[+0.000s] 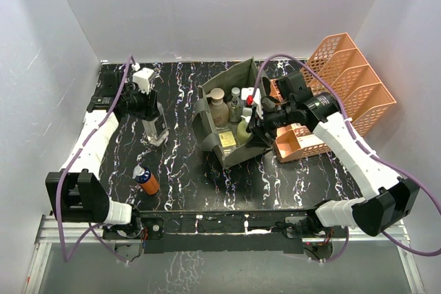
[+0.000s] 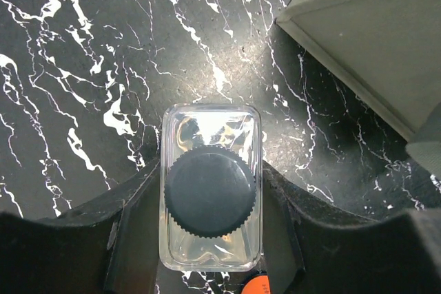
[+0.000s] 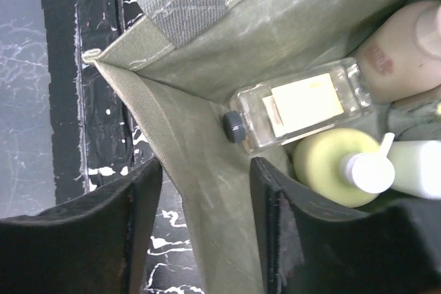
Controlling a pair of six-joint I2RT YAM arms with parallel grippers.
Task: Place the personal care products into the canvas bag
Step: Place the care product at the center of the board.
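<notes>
Left wrist: clear bottle upright in left claw, black cap up.

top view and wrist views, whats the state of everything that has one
bag: open at the top, partly filled
left tool: shut on clear bottle
clear bottle: upright, black cap on
right tool: open, astride the bag's wall
orange bottle: upright, outside the bag
labelled bottle: lying on its side, inside the bag

Robot lab test cell, white enclosure walls, black marbled table
</notes>
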